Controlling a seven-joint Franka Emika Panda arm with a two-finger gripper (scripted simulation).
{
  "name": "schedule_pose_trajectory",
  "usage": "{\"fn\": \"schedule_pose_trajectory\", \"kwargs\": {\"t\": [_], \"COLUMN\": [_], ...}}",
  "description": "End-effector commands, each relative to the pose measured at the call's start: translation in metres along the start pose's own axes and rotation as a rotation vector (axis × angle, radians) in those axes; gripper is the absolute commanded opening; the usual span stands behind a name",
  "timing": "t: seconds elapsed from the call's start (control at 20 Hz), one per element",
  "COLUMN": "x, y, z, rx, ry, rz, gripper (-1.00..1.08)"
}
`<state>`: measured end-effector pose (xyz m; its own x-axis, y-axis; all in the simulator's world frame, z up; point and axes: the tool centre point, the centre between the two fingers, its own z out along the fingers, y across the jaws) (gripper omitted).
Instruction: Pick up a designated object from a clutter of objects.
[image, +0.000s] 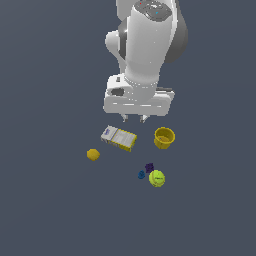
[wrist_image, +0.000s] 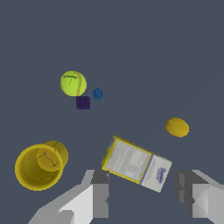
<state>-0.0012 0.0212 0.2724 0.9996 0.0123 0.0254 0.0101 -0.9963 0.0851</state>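
The yellow cup stands upright on the floor, hollow side up, at the exterior view's right of the flat white-and-yellow box. It also shows in the wrist view. My gripper hangs open and empty above the floor, behind the box and up-left of the cup in the exterior view. In the wrist view the gripper has its two fingers spread on either side of the box, well above it.
A yellow lump lies left of the box. A yellow-green ball, a small blue piece and a purple piece lie in front of the cup. The floor is plain dark grey.
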Motion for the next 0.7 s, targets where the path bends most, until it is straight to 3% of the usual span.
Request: {"fn": "schedule_pose_trajectory", "kwargs": {"t": [0.0,0.35,0.65], "x": [0.001,-0.004,-0.021], "y": [-0.013,-0.064,-0.118], "z": [0.014,0.060,0.098], "rx": [-0.028,-0.098,-0.112], "ry": [0.015,0.081,0.142], "rz": [-0.011,-0.068,-0.141], "gripper": [0.28,0.28,0.28]}}
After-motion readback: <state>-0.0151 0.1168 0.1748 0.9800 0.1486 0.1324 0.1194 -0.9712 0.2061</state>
